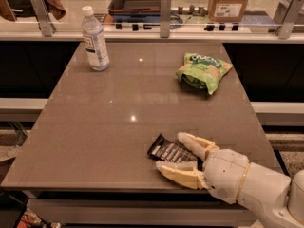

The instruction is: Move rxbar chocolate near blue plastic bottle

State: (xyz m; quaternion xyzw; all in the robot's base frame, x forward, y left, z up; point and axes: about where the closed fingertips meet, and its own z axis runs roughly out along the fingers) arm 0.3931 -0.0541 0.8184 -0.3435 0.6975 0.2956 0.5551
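Note:
The rxbar chocolate [167,150], a flat black wrapper with white lettering, lies on the brown table near its front edge. My gripper [175,153] reaches in from the lower right, open, with one cream finger on each side of the bar's right end. The fingers [195,144] sit low at the table surface and the bar lies flat between them. The blue plastic bottle [94,40], clear with a white cap and a white-and-blue label, stands upright at the table's far left corner, far from the bar.
A puffy green chip bag [203,71] lies at the far right of the table [104,127]. A glass barrier with metal posts [165,13] runs along the far edge. A cardboard box [230,3] stands behind it.

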